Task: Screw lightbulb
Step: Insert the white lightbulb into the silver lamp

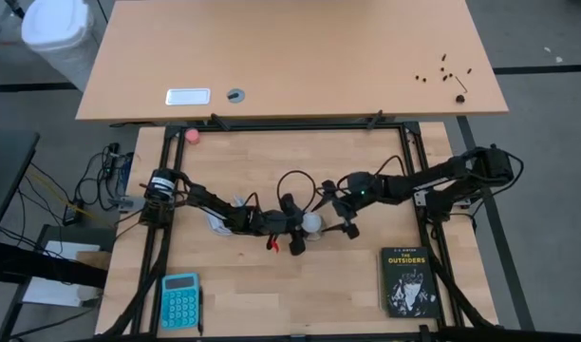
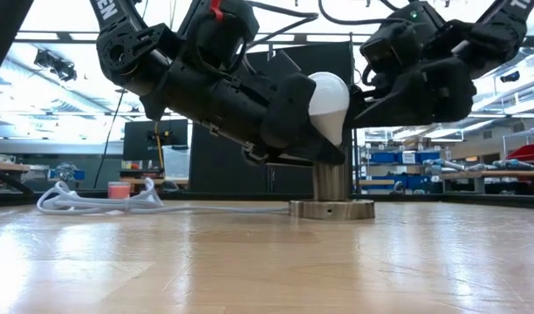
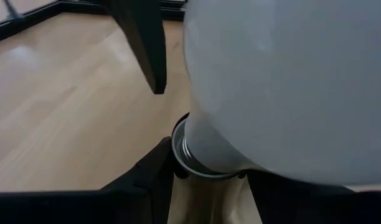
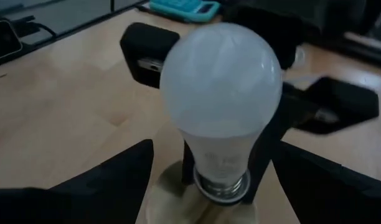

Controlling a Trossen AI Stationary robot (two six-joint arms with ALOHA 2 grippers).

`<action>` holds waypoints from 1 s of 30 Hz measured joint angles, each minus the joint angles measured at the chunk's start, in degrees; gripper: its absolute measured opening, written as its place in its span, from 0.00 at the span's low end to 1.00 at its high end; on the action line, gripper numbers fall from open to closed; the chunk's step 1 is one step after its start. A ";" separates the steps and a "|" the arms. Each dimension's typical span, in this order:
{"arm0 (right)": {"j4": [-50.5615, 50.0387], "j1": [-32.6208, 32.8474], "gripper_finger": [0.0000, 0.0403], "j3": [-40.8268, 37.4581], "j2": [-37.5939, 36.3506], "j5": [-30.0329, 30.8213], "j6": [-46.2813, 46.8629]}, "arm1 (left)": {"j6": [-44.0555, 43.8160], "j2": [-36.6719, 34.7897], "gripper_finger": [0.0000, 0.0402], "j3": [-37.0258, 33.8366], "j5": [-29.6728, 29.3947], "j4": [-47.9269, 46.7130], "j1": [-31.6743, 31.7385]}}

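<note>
Lightbulb [image 4: 221, 93]: one, upright in the round metal socket [image 2: 332, 208] near the middle of the bench [image 1: 271, 285]; its screw base is partly sunk in the socket collar and partly hidden by dark fingers. Left claw [image 2: 315, 139]: part open, low around the socket collar under the globe, which fills most of the left wrist view. Right claw [image 4: 212, 180]: fingers spread apart either side of the bulb, clear of the glass. One white cord [image 2: 92, 202], one book [image 1: 408, 280], one calculator [image 1: 180, 300].
</note>
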 joint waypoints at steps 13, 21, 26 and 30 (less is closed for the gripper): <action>7.51 3.30 0.82 0.02 2.69 2.34 -3.01 | 1.42 0.00 0.44 -0.02 3.75 0.35 -0.02; 18.31 4.92 0.81 0.00 8.41 5.04 -1.87 | 1.30 0.00 0.44 -0.02 3.76 0.36 -0.02; 18.48 5.44 0.79 0.00 8.46 5.60 -1.85 | 1.29 0.00 0.44 -0.02 3.74 0.29 0.01; 18.50 5.44 0.77 -0.01 8.46 5.91 -1.84 | 1.31 0.02 0.44 -0.02 3.72 0.51 0.09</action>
